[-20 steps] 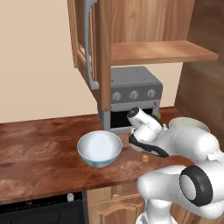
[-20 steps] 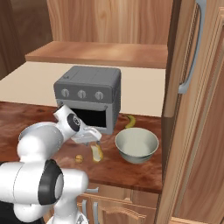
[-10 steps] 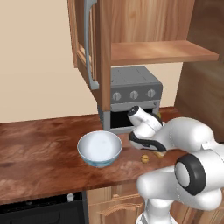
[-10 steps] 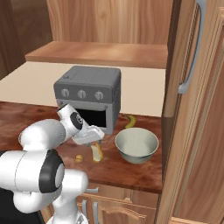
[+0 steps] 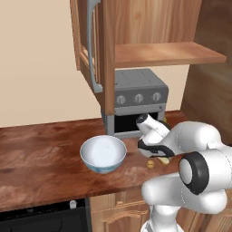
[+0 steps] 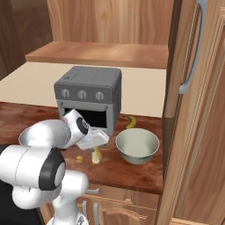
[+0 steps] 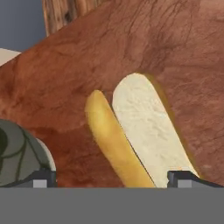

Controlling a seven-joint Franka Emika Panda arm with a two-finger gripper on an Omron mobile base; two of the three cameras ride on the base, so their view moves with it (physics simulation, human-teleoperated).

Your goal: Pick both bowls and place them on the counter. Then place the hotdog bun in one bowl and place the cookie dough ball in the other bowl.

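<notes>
1. Two-finger gripper [image 7: 111,177]: the fingertips are standing wide apart, clamping nothing, low over the glossy reddish-brown wood-grain counter [image 7: 65,65].
2. Elongated pale yellow-tan hotdog bun [image 7: 131,131]: it is lying split open on the counter, running from between the fingertips out ahead of them, its long axis slightly oblique to the gap.
3. Tiny round tan-orange cookie dough ball [image 6: 79,159]: it is resting on the counter just beside the bun.
4. White blue-patterned ceramic bowl [image 5: 103,153]: it is sitting empty on the counter (well apart from the fingers).
5. Dark grey-green bowl [image 7: 17,153]: its rim is showing beside one fingertip; contents hidden.

Arm bent low, pincer [image 7: 112,177] spread wide (nothing gripped).
</notes>
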